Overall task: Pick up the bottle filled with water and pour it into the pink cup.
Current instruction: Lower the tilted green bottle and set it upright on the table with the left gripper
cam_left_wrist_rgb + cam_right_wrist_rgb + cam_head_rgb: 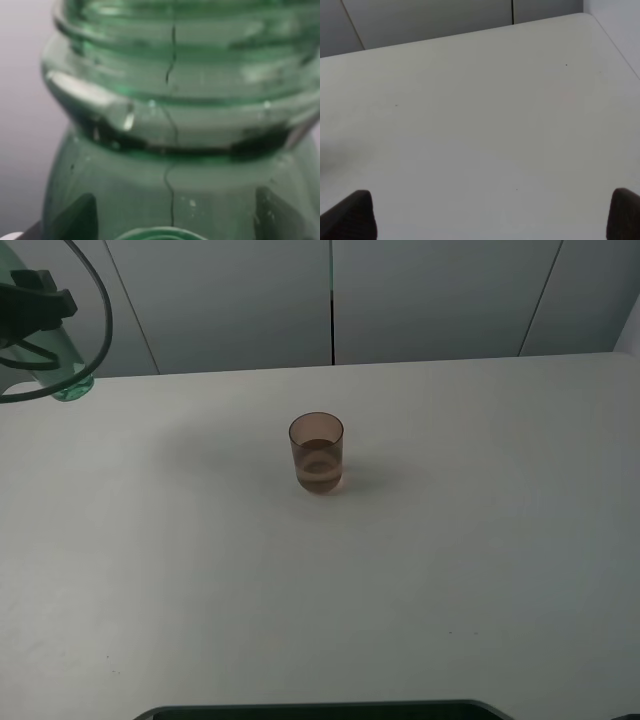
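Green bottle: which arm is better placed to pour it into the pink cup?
Left, probably: the left gripper is shut on the bottle; the right gripper hangs open and empty over the table.

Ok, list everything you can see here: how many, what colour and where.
translucent brownish-pink plastic cup: one, brownish-pink, upright mid-table, seems partly filled
transparent green plastic bottle: one, green, far left by the table's back edge, tilted
flat white table: one, white, fills most of the high view
grey wall panels: several, grey, behind the table
black cable: one, black, looping around the bottle
left jaws: one pair, black, closed on the bottle
right jaws: one pair, dark, open over the table
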Robot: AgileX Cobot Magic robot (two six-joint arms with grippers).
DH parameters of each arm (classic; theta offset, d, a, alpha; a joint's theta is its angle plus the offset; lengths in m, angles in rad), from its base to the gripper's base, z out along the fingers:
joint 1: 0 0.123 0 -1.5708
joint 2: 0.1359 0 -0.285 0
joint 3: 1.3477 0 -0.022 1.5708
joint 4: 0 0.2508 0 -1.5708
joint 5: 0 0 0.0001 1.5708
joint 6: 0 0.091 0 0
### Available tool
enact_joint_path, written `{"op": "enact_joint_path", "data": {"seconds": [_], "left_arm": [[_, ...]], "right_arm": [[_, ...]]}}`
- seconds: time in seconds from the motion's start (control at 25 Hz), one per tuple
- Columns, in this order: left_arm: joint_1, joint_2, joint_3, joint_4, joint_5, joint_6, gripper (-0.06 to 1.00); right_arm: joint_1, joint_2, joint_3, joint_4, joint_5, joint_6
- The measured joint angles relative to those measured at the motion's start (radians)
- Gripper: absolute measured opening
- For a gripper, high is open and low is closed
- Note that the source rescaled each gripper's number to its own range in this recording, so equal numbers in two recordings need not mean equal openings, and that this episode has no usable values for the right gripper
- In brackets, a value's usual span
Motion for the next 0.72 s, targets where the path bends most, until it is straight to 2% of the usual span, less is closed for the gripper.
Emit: {"op": "enact_joint_path", "data": {"seconds": [0.08,0.32,0.56,0.72], "left_arm": [[0.020,0.011,0.000,0.105,0.010,-0.029,0.00],[0.027,0.146,0.000,0.274,-0.012,-0.103,0.00],[0.027,0.307,-0.012,0.344,-0.200,-0.174,0.00],[0.027,0.389,-0.075,0.366,-0.237,-0.184,0.00]], "right_arm": [[0.000,0.000,0.000,0.000,0.000,0.000],[0.000,0.000,0.000,0.000,0.000,0.000],[0.000,0.000,0.000,0.000,0.000,0.000],[0.000,0.000,0.000,0.000,0.000,0.000]]}}
